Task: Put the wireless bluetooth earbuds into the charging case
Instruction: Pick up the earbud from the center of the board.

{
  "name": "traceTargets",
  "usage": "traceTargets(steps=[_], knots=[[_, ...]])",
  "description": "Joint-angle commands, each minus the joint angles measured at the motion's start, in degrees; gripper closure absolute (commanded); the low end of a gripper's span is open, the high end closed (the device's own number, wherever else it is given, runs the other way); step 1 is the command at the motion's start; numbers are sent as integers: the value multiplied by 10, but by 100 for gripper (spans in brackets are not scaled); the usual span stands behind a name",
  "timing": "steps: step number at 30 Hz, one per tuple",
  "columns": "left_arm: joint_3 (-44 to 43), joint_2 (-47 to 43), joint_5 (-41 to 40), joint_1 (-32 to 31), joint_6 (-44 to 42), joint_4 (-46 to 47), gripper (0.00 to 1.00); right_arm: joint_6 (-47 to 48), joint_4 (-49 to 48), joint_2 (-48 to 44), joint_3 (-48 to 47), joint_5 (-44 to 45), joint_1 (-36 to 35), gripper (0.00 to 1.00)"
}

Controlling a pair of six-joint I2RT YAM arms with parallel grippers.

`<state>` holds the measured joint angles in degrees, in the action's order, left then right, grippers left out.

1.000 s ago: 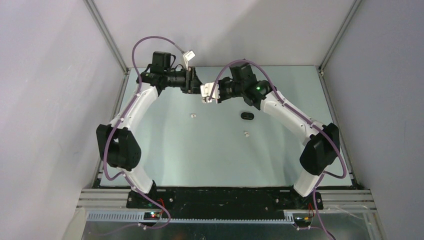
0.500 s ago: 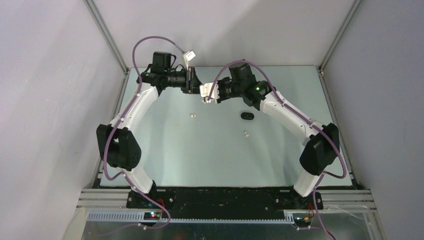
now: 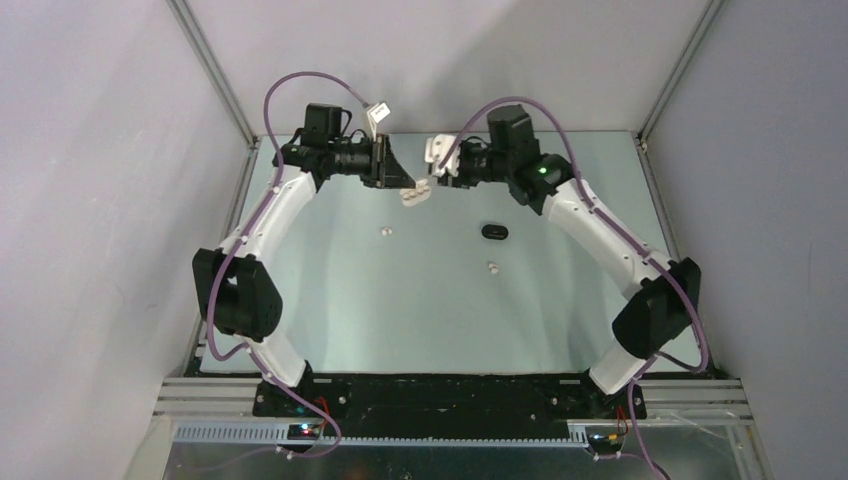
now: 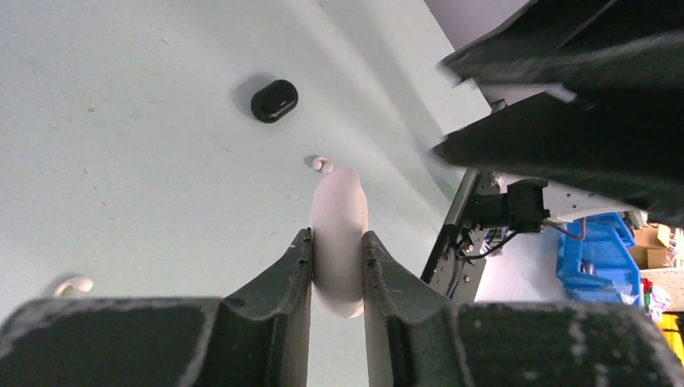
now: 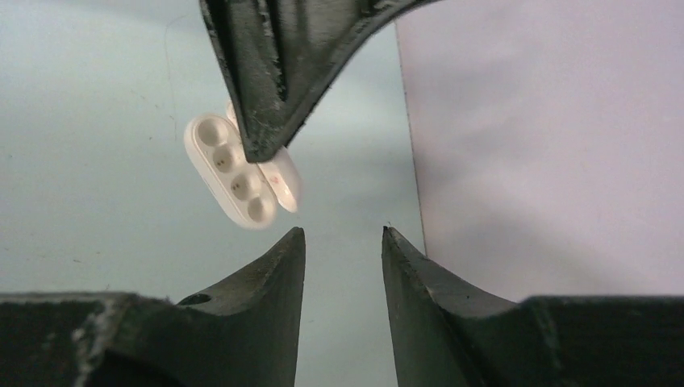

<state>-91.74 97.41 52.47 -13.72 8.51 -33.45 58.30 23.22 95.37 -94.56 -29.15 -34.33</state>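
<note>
At the far middle of the table (image 3: 400, 320) we find the charging case (image 3: 414, 194) between the fingers of the left gripper (image 3: 405, 185), with the right gripper (image 3: 437, 163) just right of it and slightly behind, apart from it. Nearer to us one earbud (image 3: 384, 231) lies on the left, a second case (image 3: 493, 231) on the right, and another earbud (image 3: 492, 267) just before that case.

The white case (image 4: 339, 242) is seen as smooth, shiny plastic, the black case (image 4: 274, 100) as shiny too. The table (image 4: 121, 201) is seen as matt and faintly scuffed, the black fingers (image 4: 266, 322) as rough and worn.
</note>
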Motion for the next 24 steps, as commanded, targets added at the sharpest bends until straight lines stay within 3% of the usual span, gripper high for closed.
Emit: traceTargets(steps=[1, 6, 9, 12, 16, 24], knots=[[-34, -10, -9, 9, -27, 1, 100, -105, -12, -55, -12, -49, 33, 55], [-38, -11, -9, 13, -38, -3, 100, -299, 24, -62, 9, -80, 83, 53], [-36, -16, -6, 21, -41, -6, 100, -421, 93, -46, 24, -120, 141, 56], [-35, -24, -8, 24, -49, -9, 100, -430, 133, -35, 81, -145, 179, 61], [-32, -33, -14, 24, -56, -10, 100, -431, 173, -7, 100, -65, 204, 65], [-13, -53, -17, 23, -59, -11, 100, -585, 181, 69, 150, -15, 225, 71]])
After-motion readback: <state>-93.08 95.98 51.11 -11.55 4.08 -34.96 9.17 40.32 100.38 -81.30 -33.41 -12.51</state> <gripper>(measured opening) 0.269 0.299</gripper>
